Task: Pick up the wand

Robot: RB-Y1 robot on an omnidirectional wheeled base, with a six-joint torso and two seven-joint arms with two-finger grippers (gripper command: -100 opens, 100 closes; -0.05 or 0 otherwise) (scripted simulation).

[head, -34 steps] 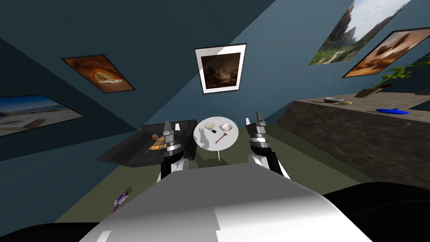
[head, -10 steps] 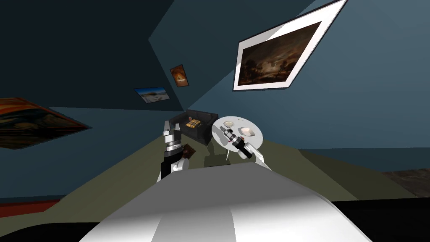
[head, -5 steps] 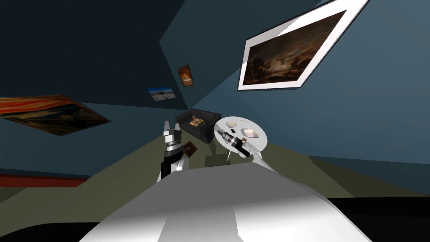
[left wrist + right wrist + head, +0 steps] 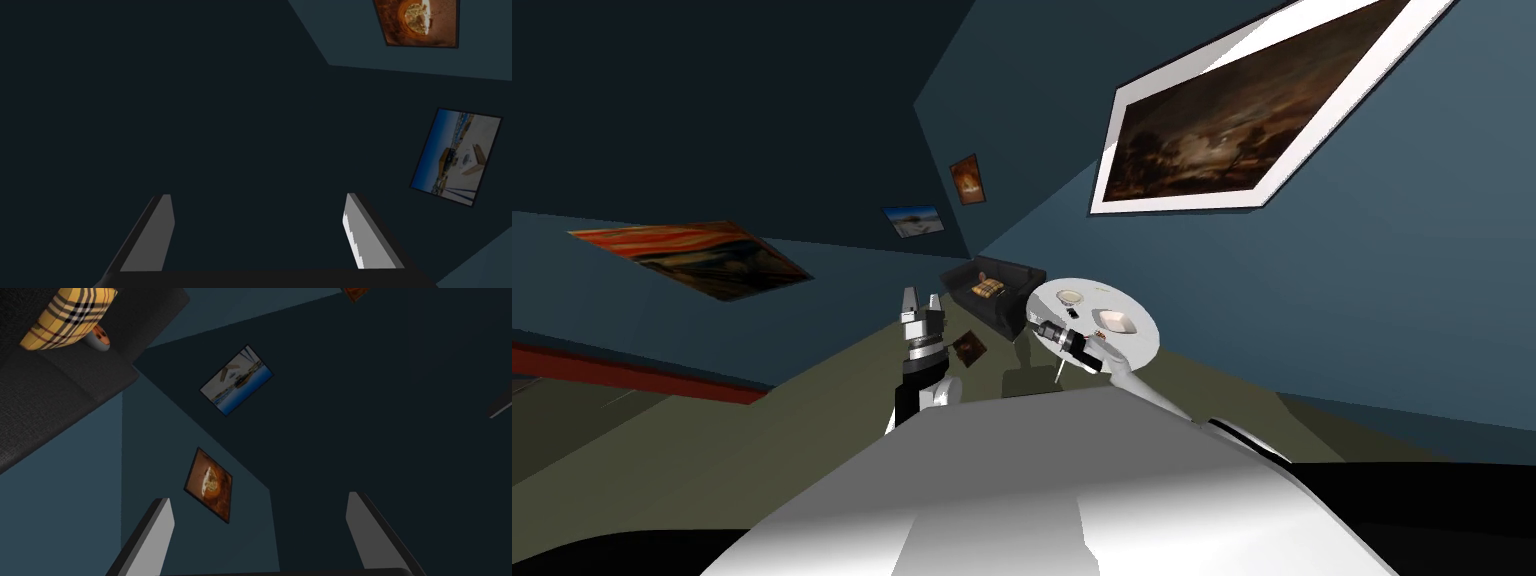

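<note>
Since 0.5 s ago my view has turned further. 1 dark sofa [image 4: 1004,302] sits behind 1 round white table [image 4: 1140,345] carrying 2 bowls [image 4: 1069,296]. 1 wand [image 4: 1101,338] lies there, mostly hidden beside my right forearm. Both the right tool [image 4: 1040,326], over the table, and the raised left tool [image 4: 923,298] are released.

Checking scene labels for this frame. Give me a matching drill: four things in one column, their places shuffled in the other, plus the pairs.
Things:
1. left gripper
2. right gripper
3. plaid cushion
4. white-framed painting

Places:
a. at the near edge of the round white table, fingers open
b. on the blue wall above the table
c. raised off to the left of the table, fingers open
d. on the dark sofa

Pairs: 1-c, 2-a, 3-d, 4-b
</note>
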